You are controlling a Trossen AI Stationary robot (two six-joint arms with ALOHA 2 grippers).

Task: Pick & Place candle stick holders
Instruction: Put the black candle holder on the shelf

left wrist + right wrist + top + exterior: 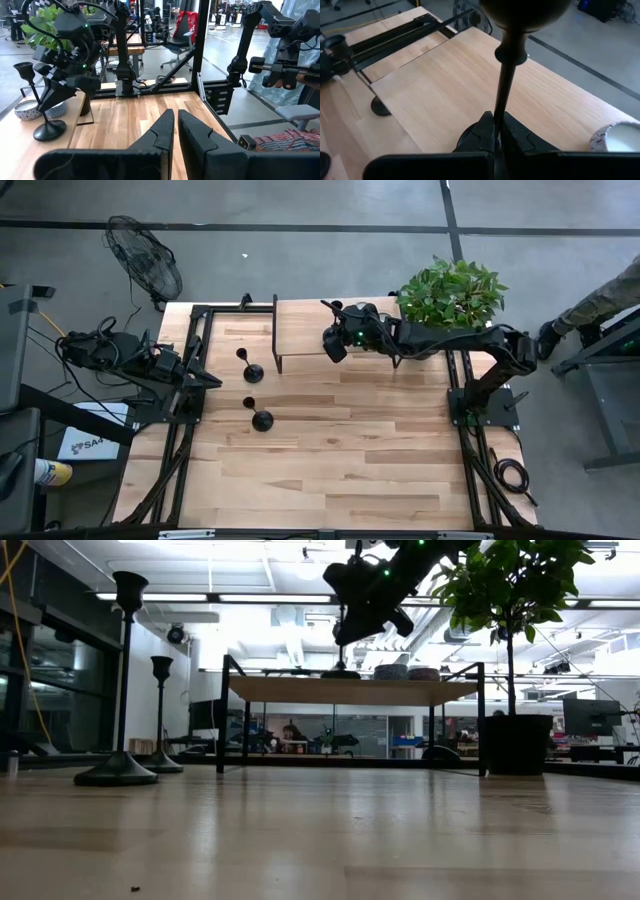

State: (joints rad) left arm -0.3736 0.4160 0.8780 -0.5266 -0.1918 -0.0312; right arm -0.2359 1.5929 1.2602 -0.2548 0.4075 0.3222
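The right arm reaches in from three o'clock, stretched across toward twelve, elbow bent, wrist angled down. Its tool (336,343) has both fingers (485,131) pinched tight on a thin stem. The left arm sits folded at nine o'clock, its tool (207,379) pointing toward three, fingers (162,132) nearly together and apparently holding nothing.

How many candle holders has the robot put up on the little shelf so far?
None is let go yet. The right gripper is shut on the stem of one holder, whose base looks to rest on the shelf. Two more holders stand on the table, waiting. The left gripper is shut and idle at the table's left edge.
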